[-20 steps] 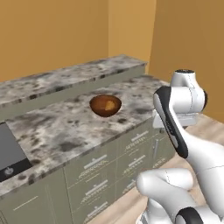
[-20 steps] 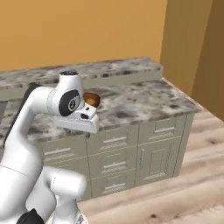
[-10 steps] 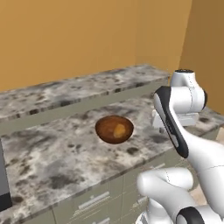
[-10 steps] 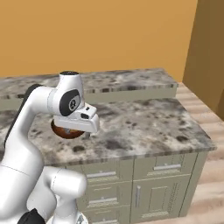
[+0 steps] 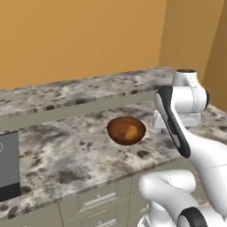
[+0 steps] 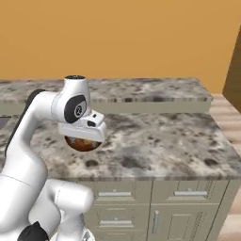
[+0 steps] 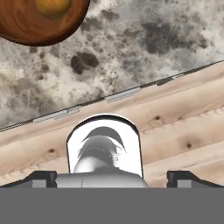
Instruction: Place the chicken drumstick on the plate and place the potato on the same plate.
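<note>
Potato (image 5: 131, 131), a golden-tan lump, lies inside the round brown bowl (image 5: 126, 130) on the speckled stone desk (image 5: 66, 155). In the hand view the bowl (image 7: 41, 22) sits at the top left corner with the potato (image 7: 53, 8) showing as a yellowish patch within it. In the right base view the bowl (image 6: 82, 143) is partly hidden behind the arm's wrist.

Compared with half a second ago, the whole picture in both base views has shifted: the bowl and desk appear closer and the cabinet fronts sit lower in frame, so the cameras have moved with the base rather than the things. The bowl's place on the desk looks unchanged.

The claw (image 7: 111, 177) shows 2 dark tips (image 7: 40, 177) at the bottom corners of the hand view, set wide apart with nothing between them, so it is released. It hangs out past the desk's front edge, over the wooden floor (image 7: 175, 131), and the bowl with the potato lies further in on the desk, apart from the tips.

A dark flat appliance (image 5: 9, 166) sits at the left edge of the desk.
</note>
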You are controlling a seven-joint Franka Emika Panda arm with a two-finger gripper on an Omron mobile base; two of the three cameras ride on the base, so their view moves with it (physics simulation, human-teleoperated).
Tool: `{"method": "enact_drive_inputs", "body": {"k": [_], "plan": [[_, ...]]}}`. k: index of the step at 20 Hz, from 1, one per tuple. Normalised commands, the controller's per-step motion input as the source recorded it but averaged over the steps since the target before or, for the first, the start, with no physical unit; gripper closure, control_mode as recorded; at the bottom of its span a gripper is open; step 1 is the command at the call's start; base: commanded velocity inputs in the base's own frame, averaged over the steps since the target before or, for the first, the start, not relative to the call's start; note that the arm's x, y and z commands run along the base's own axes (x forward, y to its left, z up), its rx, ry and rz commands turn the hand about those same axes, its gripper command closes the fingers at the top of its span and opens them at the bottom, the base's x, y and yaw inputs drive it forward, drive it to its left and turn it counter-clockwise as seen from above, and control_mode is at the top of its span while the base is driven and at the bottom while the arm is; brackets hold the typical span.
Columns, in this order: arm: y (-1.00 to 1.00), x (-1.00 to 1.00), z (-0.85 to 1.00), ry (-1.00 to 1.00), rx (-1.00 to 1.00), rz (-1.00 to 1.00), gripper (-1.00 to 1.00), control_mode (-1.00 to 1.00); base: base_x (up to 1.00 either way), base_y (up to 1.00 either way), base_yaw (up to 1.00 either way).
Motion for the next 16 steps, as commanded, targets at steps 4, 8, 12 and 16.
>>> {"method": "enact_drive_inputs", "body": {"k": [4, 8, 12, 16], "plan": [[0.00, 0.00, 0.00, 0.00, 0.00, 0.00, -1.00, 1.00, 0.01, 0.03, 0.41], [0.00, 0.00, 0.00, 0.00, 0.00, 0.00, -1.00, 1.00, 0.06, 0.01, 0.31], [0.00, 0.00, 0.00, 0.00, 0.00, 0.00, -1.00, 1.00, 0.29, 0.00, 0.15], [0.00, 0.00, 0.00, 0.00, 0.00, 0.00, -1.00, 1.00, 0.48, 0.01, 0.09]]}}
